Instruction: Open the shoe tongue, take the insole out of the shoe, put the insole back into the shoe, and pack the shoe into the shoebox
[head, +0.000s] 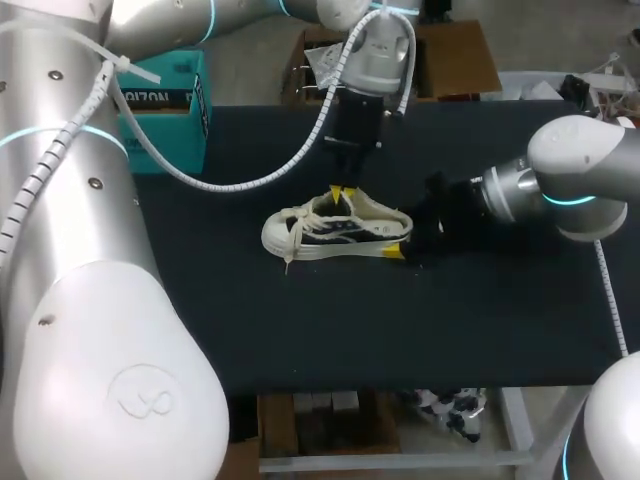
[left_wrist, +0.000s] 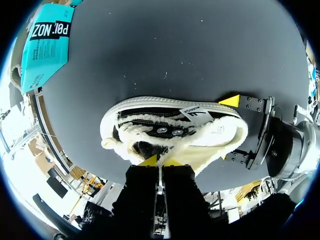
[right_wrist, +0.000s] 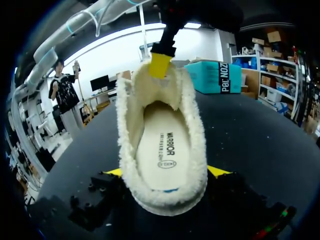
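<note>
Your left gripper (head: 343, 190) hangs straight over the shoe (head: 335, 228) in the head view, its yellow tips drawn together at the tongue (head: 347, 206). The right gripper (head: 400, 240) comes in level from the right and clamps the heel. The shoe lies on its sole mid-table (head: 300, 340), with its toe toward the teal shoebox (head: 165, 110), which stands well apart at the far left corner.

From the left wrist, the two tips meet on the fleecy tongue, so I judge them closed on it. Lift along the shoe's length, up and toward the toe. A sideways pull would likely twist the shoe in the other grip.

From the right wrist, the yellow fingers touch the heel on both sides, and the tongue stands raised ahead. The insole (right_wrist: 162, 150) lies flat inside, plainly exposed. Hold the heel firmly down so the shoe does not rise with the tongue. Stop once the mouth is wide enough to reach the insole's rear edge.
</note>
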